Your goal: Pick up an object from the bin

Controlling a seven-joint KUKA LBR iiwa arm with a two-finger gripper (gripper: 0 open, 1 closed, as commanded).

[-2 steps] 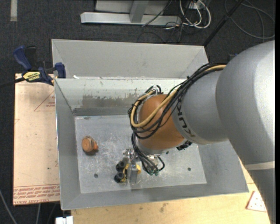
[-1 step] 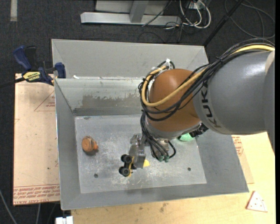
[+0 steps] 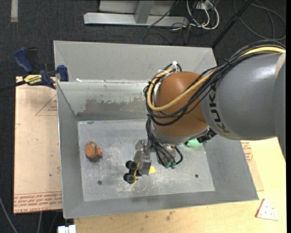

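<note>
Down on the bin's floor, the gripper (image 3: pixel 138 167) sits right against a small black-and-yellow object (image 3: pixel 131 177), a little forward of the middle of the bin and toward its near wall. We cannot tell from this angle whether the gripper is open or clamped, nor whether the object is caught in it or only lying beside its tip. A yellow scrap (image 3: pixel 151 170) shows just to the gripper's other side, possibly part of the same piece.

We judge this object to be the target, since the tool is low and tilted straight at it while everything else lies apart. An orange-brown rounded lump (image 3: pixel 93 150) rests well to the left, alone on the floor. A green thing (image 3: pixel 194 142) peeks out from under the wrist toward the right.

Above the gripper, the orange cover (image 3: pixel 179 107) bulges over the wrist, with black and yellow cables (image 3: pixel 157 107) looped round it. The thick grey arm (image 3: pixel 250 100) reaches in from the right and hides much of that side.

The grey metal bin (image 3: pixel 68 136) has sloping walls that would send loose things sliding to its flat floor (image 3: pixel 113 184), which is scuffed and scratched pale. Beyond the rim lies dark carpet (image 3: pixel 45 22), with a grey metal stand (image 3: pixel 132 17) and a tangle of wires (image 3: pixel 204 13) at the top.
</note>
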